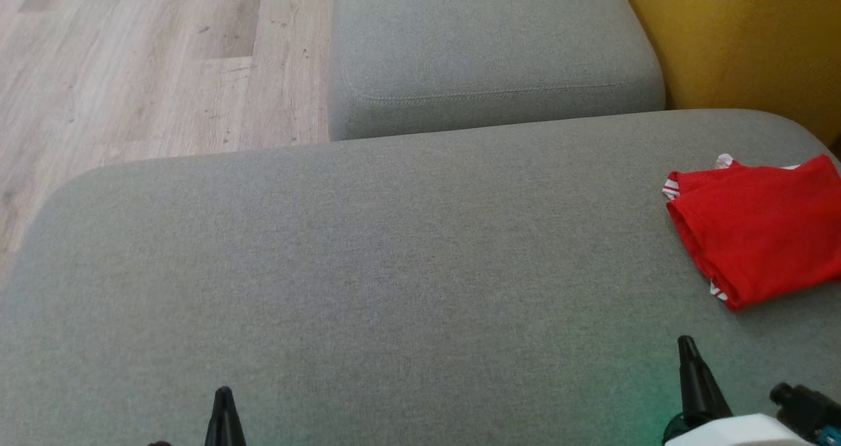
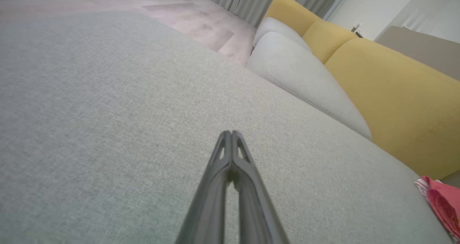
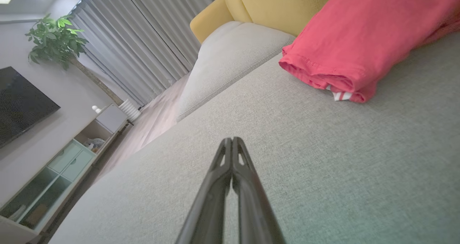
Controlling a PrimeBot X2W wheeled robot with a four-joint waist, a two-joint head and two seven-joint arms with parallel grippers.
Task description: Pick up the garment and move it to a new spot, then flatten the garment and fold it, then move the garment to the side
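The right gripper (image 1: 686, 342) is sitting low over the grey sofa seat (image 1: 394, 268), its two dark fingers pressed together on nothing; in its own wrist view the fingers are meeting along their tips with only the slim gap lower down. The left gripper (image 1: 223, 393) is closed and empty in the same way, well apart from its partner at the near edge of the seat.

Outward from the right gripper, the red garment (image 1: 755, 226) is lying near the seat's right end, close to the yellow backrest (image 1: 742, 32). It is folded into a compact stack, with a bit of white-and-red striped trim peeking out at two corners. A second grey cushion (image 1: 486, 45) and the wooden floor (image 1: 131, 58) are lying beyond.

Judging by this layout, the fold is done and the garment is already off to the side, so the step in hand is looking like the close of the task. Doing it well is mostly a matter of restraint: both arms are best kept clear of the stack so no finger is catching the layered edge and pulling the fold open. If any tidying is wanted, the right gripper is the nearer one. A flat push on the top layer is likely safer than a pinch at the loose striped corner, since soft cloth is prone to dragging and unfolding.
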